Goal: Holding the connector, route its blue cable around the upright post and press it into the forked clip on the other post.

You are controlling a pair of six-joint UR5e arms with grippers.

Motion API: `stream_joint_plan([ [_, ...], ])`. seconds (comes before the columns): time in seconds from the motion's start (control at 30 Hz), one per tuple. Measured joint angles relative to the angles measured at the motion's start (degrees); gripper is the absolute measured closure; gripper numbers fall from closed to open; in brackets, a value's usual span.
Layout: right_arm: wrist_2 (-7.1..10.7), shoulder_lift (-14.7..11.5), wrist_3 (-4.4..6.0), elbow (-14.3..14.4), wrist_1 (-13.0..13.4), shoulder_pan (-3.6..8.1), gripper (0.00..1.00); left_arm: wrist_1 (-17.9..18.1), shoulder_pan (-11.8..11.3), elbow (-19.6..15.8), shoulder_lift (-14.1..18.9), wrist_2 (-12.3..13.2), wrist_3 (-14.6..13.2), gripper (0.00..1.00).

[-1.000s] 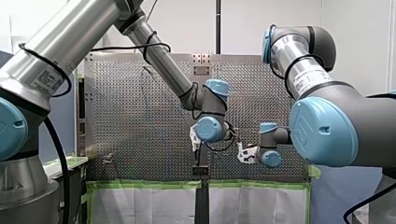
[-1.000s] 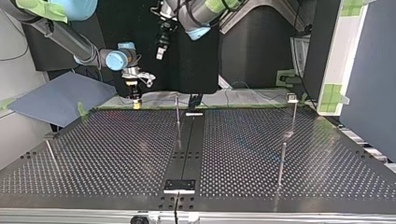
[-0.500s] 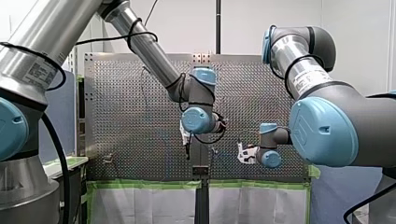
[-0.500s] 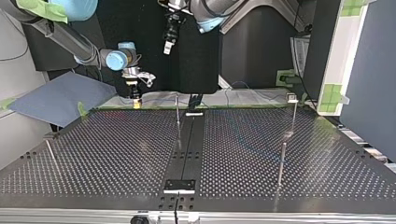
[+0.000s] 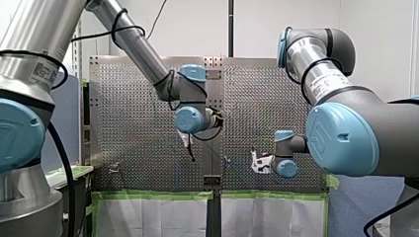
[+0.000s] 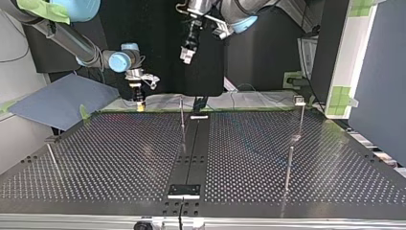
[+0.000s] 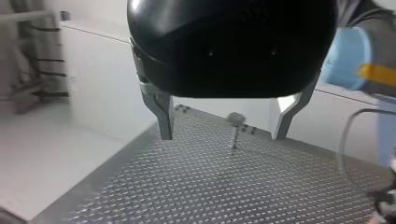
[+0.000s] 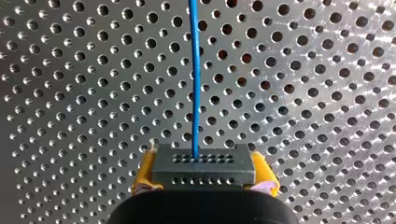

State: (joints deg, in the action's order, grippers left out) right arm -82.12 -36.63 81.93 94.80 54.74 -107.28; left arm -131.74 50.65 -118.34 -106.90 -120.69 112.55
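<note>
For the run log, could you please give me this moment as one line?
right tool: shut on connector | blue cable: straight out from connector in front of perforated panel | left tool: open, empty, in front of panel

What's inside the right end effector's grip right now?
A grey connector, clamped between the right end effector's yellow pads, with the blue cable leaving its hole-lined face. The connector's lower part is hidden behind the end effector body.
</note>
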Motion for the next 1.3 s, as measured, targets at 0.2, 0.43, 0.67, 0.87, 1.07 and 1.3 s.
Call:
stream_joint_plan([
  [0.2,0.02,0.1,0.01,-0.2,0.0,0.00,1.00,2.9,-2.9,-2.9,2.9,2.9,0.2,0.00],
  [0.43,-0.06,0.1,-0.09,-0.4,-0.5,0.00,1.00,6.5,-5.2,-6.6,6.5,4.9,0.2,0.00],
  [0.67,-1.82,-0.3,-0.55,-1.6,-3.2,0.21,1.00,7.3,-5.4,-9.9,9.9,5.3,0.2,0.00],
  [0.87,-4.87,-2.6,-0.57,-1.9,-5.2,0.50,1.00,7.5,-5.3,-12.9,12.8,5.3,0.2,0.00],
  [1.07,-6.58,-5.6,-0.16,-1.9,-6.3,0.58,1.00,7.6,-5.4,-15.9,13.2,5.3,0.3,0.00],
  [1.3,-7.06,-8.8,-0.09,-1.9,-9.1,0.31,1.00,8.7,-5.5,-19.4,11.0,5.3,0.2,0.00],
])
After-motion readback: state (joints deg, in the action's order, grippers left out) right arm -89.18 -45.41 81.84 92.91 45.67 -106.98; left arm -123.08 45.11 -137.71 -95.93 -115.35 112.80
